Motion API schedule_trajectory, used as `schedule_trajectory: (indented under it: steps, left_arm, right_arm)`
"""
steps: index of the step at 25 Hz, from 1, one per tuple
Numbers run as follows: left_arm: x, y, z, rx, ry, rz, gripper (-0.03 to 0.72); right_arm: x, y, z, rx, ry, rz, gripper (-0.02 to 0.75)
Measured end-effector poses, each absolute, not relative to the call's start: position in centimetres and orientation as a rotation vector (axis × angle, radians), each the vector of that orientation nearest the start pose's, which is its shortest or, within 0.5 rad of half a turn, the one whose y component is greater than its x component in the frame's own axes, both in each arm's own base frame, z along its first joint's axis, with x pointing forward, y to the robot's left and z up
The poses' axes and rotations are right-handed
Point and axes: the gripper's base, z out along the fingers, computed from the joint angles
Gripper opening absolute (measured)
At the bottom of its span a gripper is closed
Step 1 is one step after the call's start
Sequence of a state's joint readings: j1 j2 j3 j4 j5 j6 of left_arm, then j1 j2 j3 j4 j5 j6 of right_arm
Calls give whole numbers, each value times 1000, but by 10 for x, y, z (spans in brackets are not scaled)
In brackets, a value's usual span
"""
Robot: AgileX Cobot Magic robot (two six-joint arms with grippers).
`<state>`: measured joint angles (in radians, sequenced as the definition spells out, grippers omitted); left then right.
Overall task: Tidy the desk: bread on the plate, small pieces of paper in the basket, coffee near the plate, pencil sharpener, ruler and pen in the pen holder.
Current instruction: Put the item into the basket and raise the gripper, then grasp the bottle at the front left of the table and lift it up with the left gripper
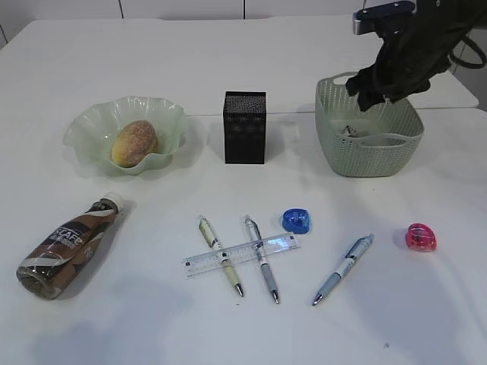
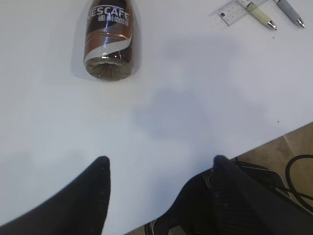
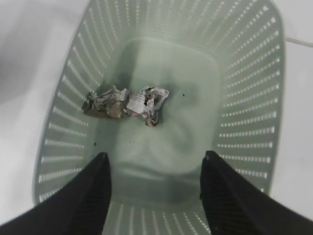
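Observation:
The bread [image 1: 135, 143] lies on the green plate [image 1: 84, 131]. The coffee bottle [image 1: 67, 245] lies on its side at front left, also in the left wrist view [image 2: 108, 38]. Three pens [image 1: 221, 255] [image 1: 262, 258] [image 1: 342, 268], a clear ruler [image 1: 199, 259], a blue sharpener [image 1: 297, 220] and a pink sharpener [image 1: 421, 237] lie on the table. The black pen holder [image 1: 244, 127] stands mid-table. My right gripper [image 3: 155, 164] is open and empty above the green basket [image 1: 369, 158], which holds crumpled paper [image 3: 128, 103]. My left gripper [image 2: 159, 166] is open and empty over the table's front edge.
The table's front edge [image 2: 274, 134] shows in the left wrist view, with cables below it. The ruler end [image 2: 234, 10] and pen tips [image 2: 271, 24] show at its top right.

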<state>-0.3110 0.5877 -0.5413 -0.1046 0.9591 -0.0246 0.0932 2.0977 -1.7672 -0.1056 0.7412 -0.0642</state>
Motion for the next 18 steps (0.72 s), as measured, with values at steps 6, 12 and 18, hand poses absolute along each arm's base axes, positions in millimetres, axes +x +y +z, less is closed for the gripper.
schedule_trajectory:
  steps: [6, 12, 18]
  left_arm:
    - [85, -35, 272, 318, 2478, -273, 454]
    - [85, -35, 272, 317, 2474, -273, 454]
    - [85, -36, 273, 316, 2471, -274, 454]
  right_arm:
    - [450, 35, 281, -259, 2529, -119, 462]
    - [413, 33, 328, -230, 2576, -85, 462]
    - [385, 34, 352, -268, 2647, -41, 463]
